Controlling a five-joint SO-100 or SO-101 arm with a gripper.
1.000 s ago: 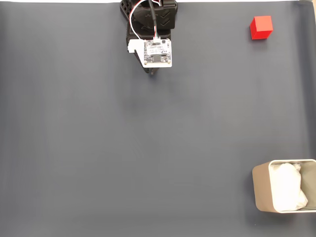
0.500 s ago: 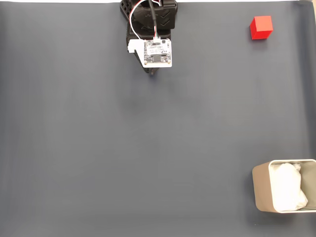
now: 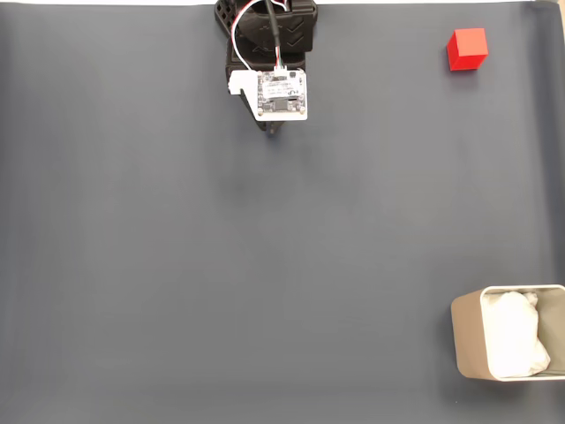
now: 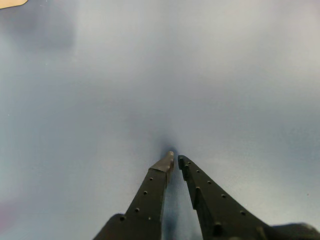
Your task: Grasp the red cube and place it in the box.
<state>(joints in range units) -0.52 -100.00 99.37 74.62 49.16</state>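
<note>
The red cube (image 3: pixel 467 49) sits on the dark grey mat near the top right corner of the fixed view. The box (image 3: pixel 468 343), beige with white crumpled paper inside, stands at the bottom right, partly cut by the frame edge. My arm is folded at the top centre, and the gripper (image 3: pixel 275 130) pokes out just below its white circuit board, far left of the cube. In the wrist view the gripper (image 4: pixel 175 159) has its two black fingers nearly touching at the tips, shut on nothing, just above the mat.
The dark grey mat (image 3: pixel 221 265) covers the whole surface. A beige corner of the box (image 4: pixel 12 3) shows at the top left of the wrist view.
</note>
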